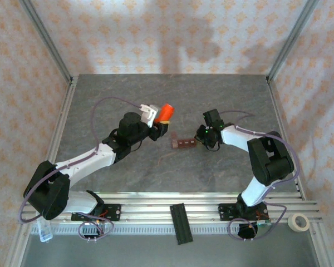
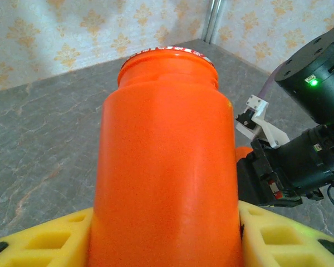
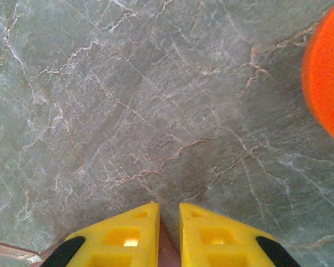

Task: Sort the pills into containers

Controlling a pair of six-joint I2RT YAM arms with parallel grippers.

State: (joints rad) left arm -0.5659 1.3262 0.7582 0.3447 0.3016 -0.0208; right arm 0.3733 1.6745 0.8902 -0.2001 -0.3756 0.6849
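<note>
One containers strip (image 1: 184,143) is seen just right of the centre of the top view, lying flat on the grey table (image 1: 128,178). Its long axis runs left to right across the frame, tilted only slightly, and its right end is met by the right gripper (image 1: 200,142). In the right wrist view, the two yellow fingers (image 3: 128,233) are seen drawn almost together at the bottom edge. A reddish-brown sliver is seen through the narrow slot between them, so the strip is taken to lie beneath them at that end. Individual compartments cannot be counted at this size, and no count of pills can be made.

One orange bottle (image 1: 166,111) is held up and left of the strip, near it but apart. It is grasped by the left gripper (image 1: 163,123), and in the left wrist view the bottle (image 2: 167,156) is seen seated between the yellow pads (image 2: 50,239), its rimmed top pointing away from the wrist.

At the bottom of the top view, one black ribbed bar (image 1: 181,222) is laid across the rails, and one roll of tape (image 1: 299,222) is placed at lower right.
</note>
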